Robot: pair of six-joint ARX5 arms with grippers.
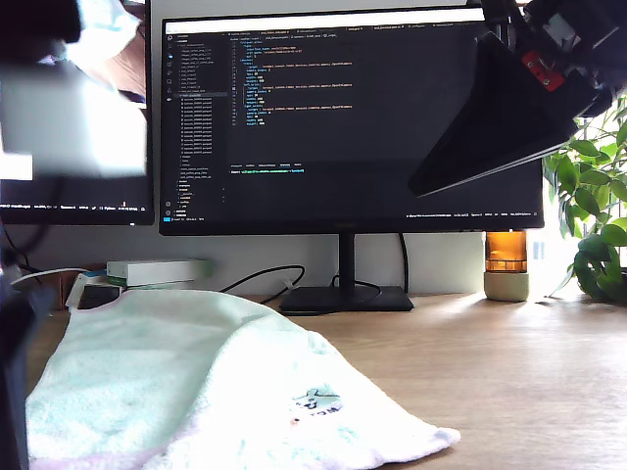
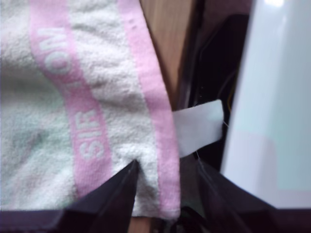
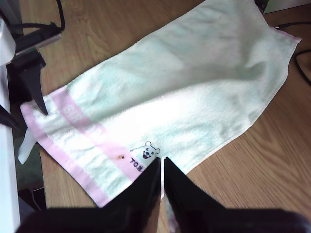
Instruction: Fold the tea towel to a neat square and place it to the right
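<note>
Towel first: the tea towel (image 1: 206, 392) lies spread along the wooden desk (image 1: 509, 372), one long strip of pale mint terry running from the exterior view's lower left toward the middle, not yet folded. In the second wrist view its near end carries two pink bands (image 3: 82, 128), a small cartoon bear print (image 3: 148, 150) and a tiny dark speck beside it.

The first gripper (image 2: 165, 167) sits low at that banded end. Its dark fingers (image 2: 119, 194) are spread apart, with the outer pink edge band and a bit of white terry lying between them; whether the pads actually touch the cloth is hard to say from this blurred close view. Just beyond the fingers, a white tag strip (image 2: 199, 126) sticks out from the towel's edge, past the desk's rim. The wider band ahead of the claw shows white lettering (image 2: 73, 87).

The second gripper (image 3: 162, 167) hangs above the towel, its two fingers slightly open and holding nothing, their tips over the cloth's edge just beside the bear print.

Behind the towel in the exterior view stand a monitor (image 1: 343, 117) showing code, its flat stand (image 1: 345, 297), an amber jar (image 1: 506, 264) and a leafy plant (image 1: 598, 196)
</note>
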